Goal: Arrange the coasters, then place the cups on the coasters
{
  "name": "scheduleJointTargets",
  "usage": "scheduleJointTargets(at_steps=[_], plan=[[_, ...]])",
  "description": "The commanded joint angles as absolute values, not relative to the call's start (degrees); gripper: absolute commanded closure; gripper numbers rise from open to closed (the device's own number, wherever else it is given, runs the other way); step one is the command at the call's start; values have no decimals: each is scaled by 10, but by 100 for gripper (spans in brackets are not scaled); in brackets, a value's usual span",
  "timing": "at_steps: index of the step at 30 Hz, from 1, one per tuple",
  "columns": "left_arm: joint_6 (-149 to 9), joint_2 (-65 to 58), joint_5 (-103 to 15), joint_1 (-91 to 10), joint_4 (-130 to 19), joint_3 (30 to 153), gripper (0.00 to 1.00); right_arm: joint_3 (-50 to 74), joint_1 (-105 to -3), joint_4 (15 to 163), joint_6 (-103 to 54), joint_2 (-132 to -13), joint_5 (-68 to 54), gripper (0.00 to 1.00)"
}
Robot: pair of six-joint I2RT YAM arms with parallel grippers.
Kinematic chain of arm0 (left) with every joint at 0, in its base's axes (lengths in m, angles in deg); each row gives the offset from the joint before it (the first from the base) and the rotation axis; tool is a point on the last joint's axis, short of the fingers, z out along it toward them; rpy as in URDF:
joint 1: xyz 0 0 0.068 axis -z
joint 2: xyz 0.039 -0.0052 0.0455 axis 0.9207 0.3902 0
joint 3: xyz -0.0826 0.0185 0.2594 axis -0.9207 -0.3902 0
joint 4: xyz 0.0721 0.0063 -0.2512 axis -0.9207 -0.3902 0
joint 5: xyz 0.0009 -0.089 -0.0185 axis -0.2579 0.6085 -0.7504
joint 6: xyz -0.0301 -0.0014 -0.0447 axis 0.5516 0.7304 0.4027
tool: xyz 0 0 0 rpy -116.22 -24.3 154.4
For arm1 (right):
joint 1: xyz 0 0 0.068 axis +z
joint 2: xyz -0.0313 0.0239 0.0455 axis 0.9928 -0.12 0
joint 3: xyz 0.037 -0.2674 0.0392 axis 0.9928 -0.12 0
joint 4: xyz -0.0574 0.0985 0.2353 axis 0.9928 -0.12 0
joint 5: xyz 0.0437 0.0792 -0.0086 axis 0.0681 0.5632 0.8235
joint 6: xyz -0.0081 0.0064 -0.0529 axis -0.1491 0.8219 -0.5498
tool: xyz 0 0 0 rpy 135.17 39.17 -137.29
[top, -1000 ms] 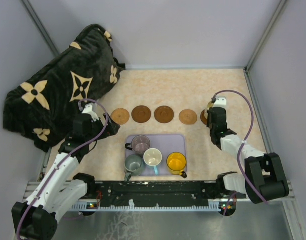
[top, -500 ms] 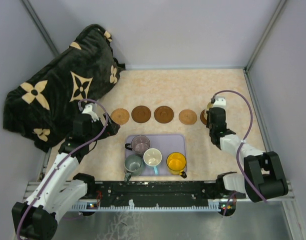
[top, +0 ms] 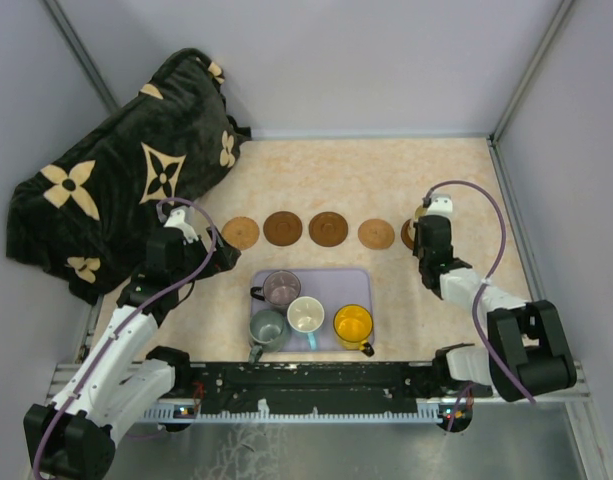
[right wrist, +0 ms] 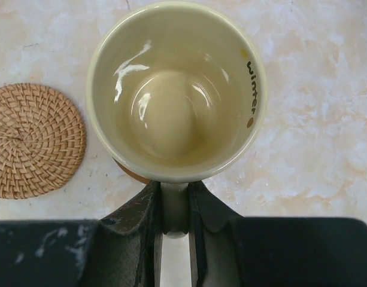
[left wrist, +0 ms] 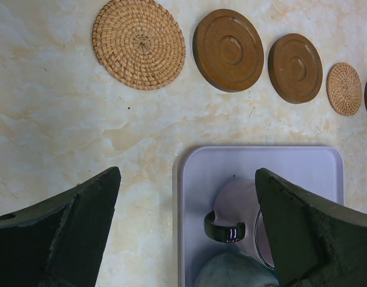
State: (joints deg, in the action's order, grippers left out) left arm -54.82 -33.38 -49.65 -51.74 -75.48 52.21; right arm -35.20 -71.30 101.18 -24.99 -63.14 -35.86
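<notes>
Your right gripper (right wrist: 174, 200): fingers clamped on the handle of the cream cup (right wrist: 174, 89), which is upright over the dark coaster (right wrist: 130, 172) at the row's right end, just beside a woven coaster (right wrist: 33, 140). Your left gripper (left wrist: 187, 179): fingers wide apart, holding nothing, above the left rim of the lavender tray (left wrist: 291, 164). The tray holds the purple-grey cup (top: 281, 288), grey-green cup (top: 268, 328), white cup (top: 306, 315) and yellow cup (top: 353, 325).

The blanket (top: 116, 190) is black with tan flowers, and the table (left wrist: 51, 131) is pale and blotchy like marble. The woven coaster (left wrist: 139, 43) is tan, and the smooth coaster (left wrist: 229, 49) is dark brown. The tray (left wrist: 291, 164) is light purple, and the cream cup (right wrist: 174, 89) has dark letters.
</notes>
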Motion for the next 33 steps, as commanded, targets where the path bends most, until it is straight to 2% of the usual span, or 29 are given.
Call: scheduleJointTargets(at_steps=[1, 24, 30, 33], plan=[[-552, -335, -497, -516, -747, 521, 0, -350, -719, 1090, -241, -628, -375, 100], [-552, -334, -496, -516, -746, 520, 0, -338, -719, 1090, -234, -639, -375, 100], [-551, -331, -494, -516, -744, 520, 0, -333, -720, 1079, -231, -632, -382, 75], [-551, -330, -492, -516, -742, 520, 0, -333, -719, 1074, -230, -626, -385, 67]])
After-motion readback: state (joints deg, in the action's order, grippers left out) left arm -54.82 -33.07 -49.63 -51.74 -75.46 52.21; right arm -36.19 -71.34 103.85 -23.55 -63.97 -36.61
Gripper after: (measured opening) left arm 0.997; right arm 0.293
